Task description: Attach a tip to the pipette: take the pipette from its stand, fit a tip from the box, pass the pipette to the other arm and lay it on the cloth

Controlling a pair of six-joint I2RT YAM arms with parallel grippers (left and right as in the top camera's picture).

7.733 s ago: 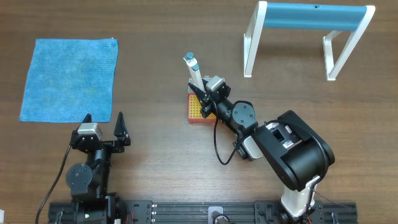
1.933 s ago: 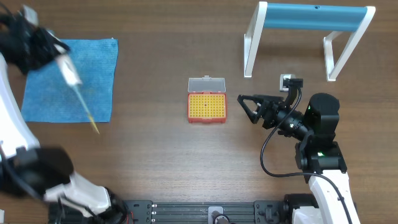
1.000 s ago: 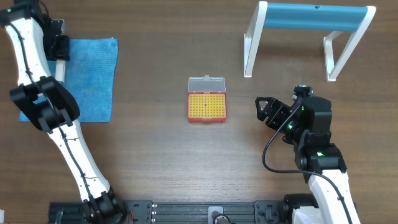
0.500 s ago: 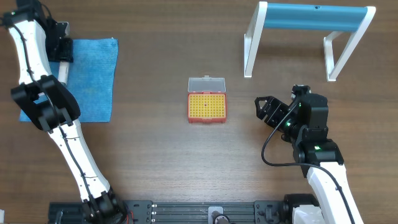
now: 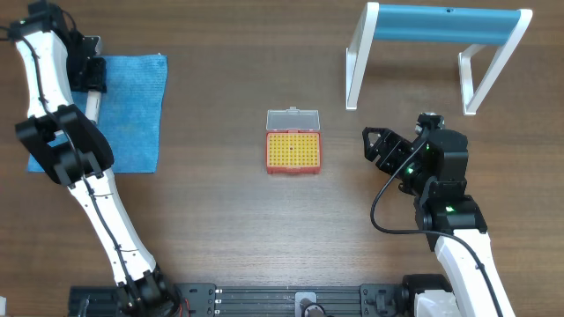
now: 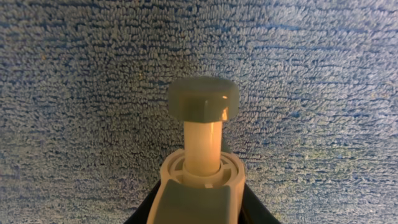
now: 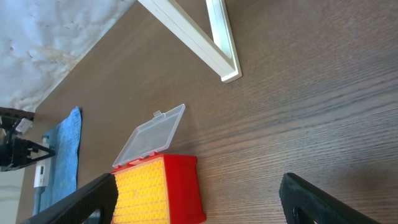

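Note:
The white pipette (image 5: 91, 102) with a grey plunger button (image 6: 203, 98) lies low along the left part of the blue cloth (image 5: 128, 110). My left gripper (image 5: 87, 72) is shut on the pipette's upper body (image 6: 198, 196), its dark fingers (image 6: 140, 214) on either side, with cloth pile close behind. The red tip box (image 5: 293, 152) of yellow tips stands mid-table with its clear lid (image 7: 151, 147) folded back. My right gripper (image 5: 381, 146) hangs open to the right of the box, holding nothing; its fingers (image 7: 93, 199) frame the box (image 7: 158, 190).
The white-legged stand with a blue bar (image 5: 443, 25) is at the back right; one of its feet (image 7: 229, 76) is beyond the right gripper. Bare wooden table lies between cloth and box. The cloth (image 7: 61, 160) and the left gripper (image 7: 18, 154) appear far off.
The pipette went from my right gripper at the tip box to my left, which carried it to the cloth's left part and lowered it. The right arm pulled back right, open.

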